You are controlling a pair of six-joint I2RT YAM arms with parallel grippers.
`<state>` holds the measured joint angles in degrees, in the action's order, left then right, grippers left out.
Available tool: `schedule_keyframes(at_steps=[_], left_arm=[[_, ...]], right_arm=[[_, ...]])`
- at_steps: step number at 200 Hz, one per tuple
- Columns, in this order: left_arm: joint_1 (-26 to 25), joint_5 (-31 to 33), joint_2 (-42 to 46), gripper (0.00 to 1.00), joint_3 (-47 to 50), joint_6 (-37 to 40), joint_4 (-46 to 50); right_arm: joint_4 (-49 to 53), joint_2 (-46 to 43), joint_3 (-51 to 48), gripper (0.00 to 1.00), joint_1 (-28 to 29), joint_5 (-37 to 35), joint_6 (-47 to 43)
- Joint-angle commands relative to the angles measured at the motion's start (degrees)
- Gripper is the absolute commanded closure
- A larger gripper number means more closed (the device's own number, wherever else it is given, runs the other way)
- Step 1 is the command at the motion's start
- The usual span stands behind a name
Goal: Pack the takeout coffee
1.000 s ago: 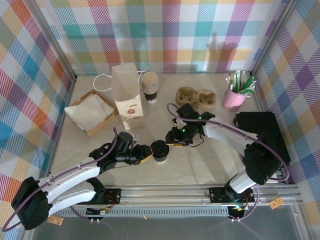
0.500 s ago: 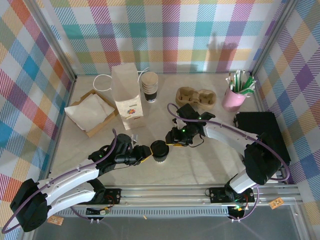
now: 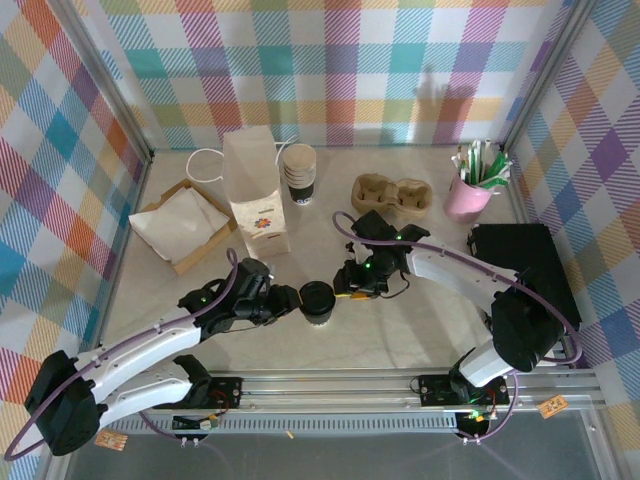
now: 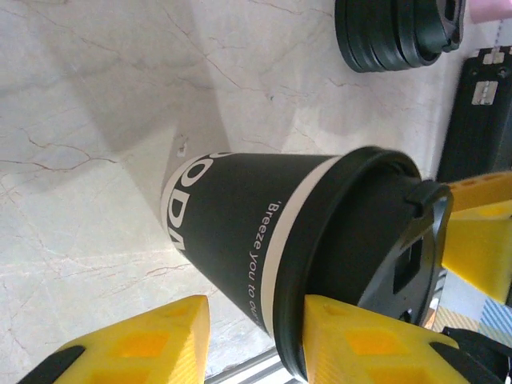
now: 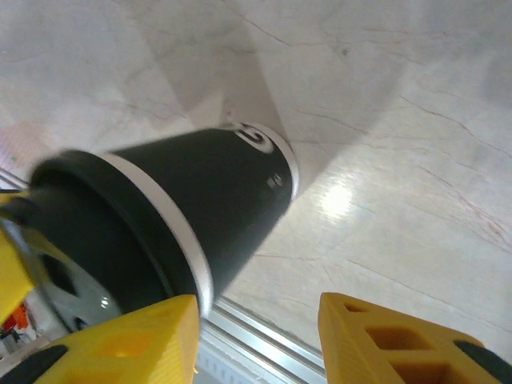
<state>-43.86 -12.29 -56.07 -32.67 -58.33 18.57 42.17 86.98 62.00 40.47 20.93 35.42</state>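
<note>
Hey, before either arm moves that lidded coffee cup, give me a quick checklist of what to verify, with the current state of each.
1. Seating of the round black plastic lid on the small dark-walled paper cup: ok.
2. Cup standing upright on the marble-look table: ok.
3. Firm hold by the left gripper: not ok; both jaws are beside the cup.
4. Clearance of the right gripper from the cup: not ok; jaws open, cup right beside one jaw.
5. Stance of the tall tan paper bag: upright, ok.
6. Bag mouth open: cannot tell.
</note>
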Motion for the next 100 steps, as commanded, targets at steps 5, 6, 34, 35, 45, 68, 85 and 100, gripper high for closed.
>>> schedule_keyframes(at_steps=[5, 6, 34, 35, 45, 68, 85, 100], left_arm=[[-0.38, 1.91, -2.09, 0.65, -2.44, 2.64, 6.42], [-0.36, 1.96, -2.14, 0.65, -2.46, 2.66, 6.45], [-0.4, 2.63, -1.79, 0.63, -2.93, 2.85, 7.18], [-0.38, 2.63, -1.73, 0.63, -2.93, 2.86, 7.18], [-0.35, 2.64, -1.28, 0.62, -3.02, 2.94, 6.95], [-0.37, 1.88, -0.82, 0.58, -3.94, 3.94, 6.01], [-0.4, 1.1, -1.32, 0.57, -5.28, 5.17, 5.88], [-0.37, 0.54, -2.23, 0.56, -6.53, 6.0, 6.37]], right_arm=[[4.49, -1.32, 0.83, 0.56, 0.05, -1.69, 0.54], [4.54, -1.35, 0.84, 0.56, 0.05, -1.69, 0.53], [5.15, -2.37, 1.26, 0.56, 0.04, -1.67, 0.6], [5.18, -2.4, 1.27, 0.56, 0.04, -1.68, 0.61], [5.48, -2.77, 1.37, 0.55, 0.06, -1.92, 0.57], [5.95, -3.58, 1.96, 0.55, 0.05, -2.56, 0.12], [6.04, -4.4, 2.23, 0.54, 0.05, -3.29, -0.55], [6.18, -5.08, 2.5, 0.53, 0.0, -4.25, -1.6]])
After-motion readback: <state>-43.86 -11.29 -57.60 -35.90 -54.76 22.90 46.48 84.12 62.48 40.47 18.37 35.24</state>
